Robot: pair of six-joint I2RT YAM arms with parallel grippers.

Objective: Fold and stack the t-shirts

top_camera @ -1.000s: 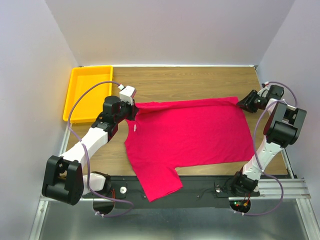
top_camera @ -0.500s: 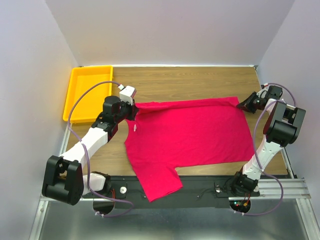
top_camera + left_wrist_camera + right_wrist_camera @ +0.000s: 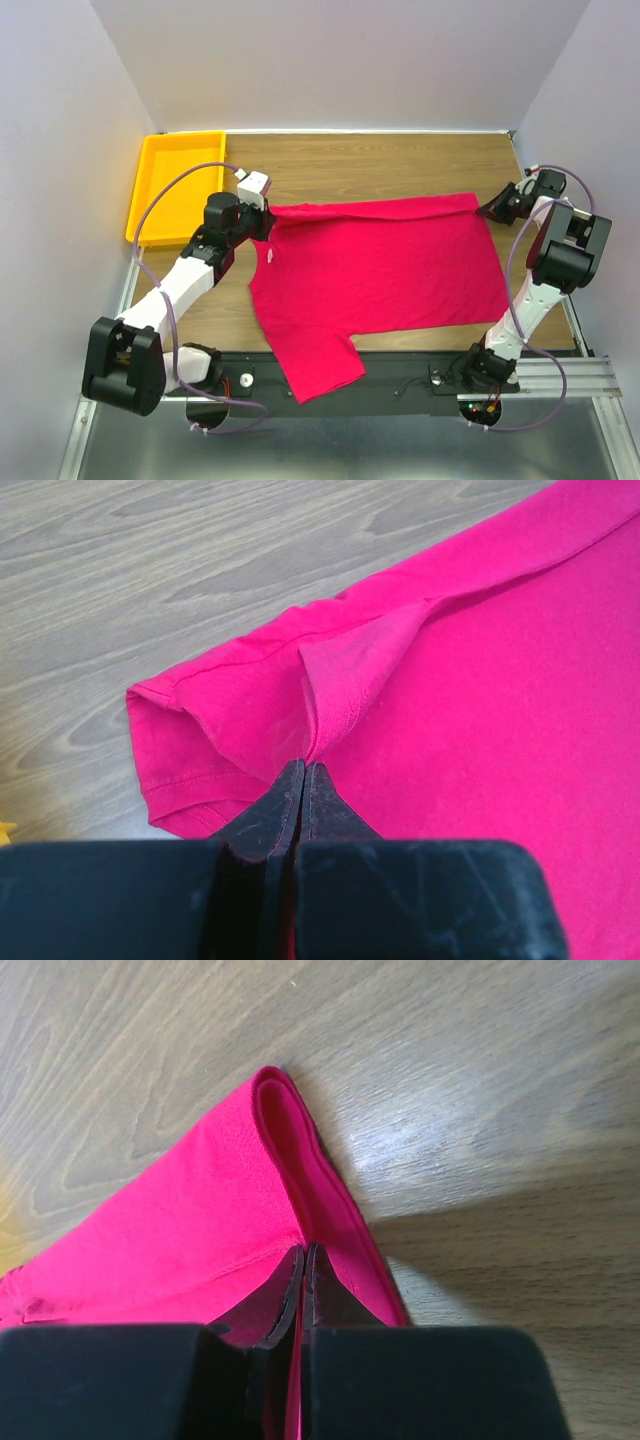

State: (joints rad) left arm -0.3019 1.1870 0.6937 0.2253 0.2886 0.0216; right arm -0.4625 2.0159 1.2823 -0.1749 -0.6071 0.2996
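Note:
A crimson-red t-shirt (image 3: pixel 380 265) lies spread across the wooden table, its neck label toward the left and one sleeve hanging over the near edge. My left gripper (image 3: pixel 266 222) is shut on the shirt's far left sleeve area, pinching a fold of red cloth (image 3: pixel 340 680). My right gripper (image 3: pixel 490 208) is shut on the shirt's far right corner, where the hem (image 3: pixel 300 1160) curls up between the jaws.
A yellow plastic tray (image 3: pixel 150 185) stands at the far left of the table, empty. Bare wood lies beyond the shirt (image 3: pixel 380 165). Walls close in on both sides. The metal rail (image 3: pixel 560 370) runs along the near edge.
The left gripper stays shut on the shirt, and the right gripper has just closed on it. The far edge of the shirt has drawn slightly straighter between them. The right wrist shifted a little.

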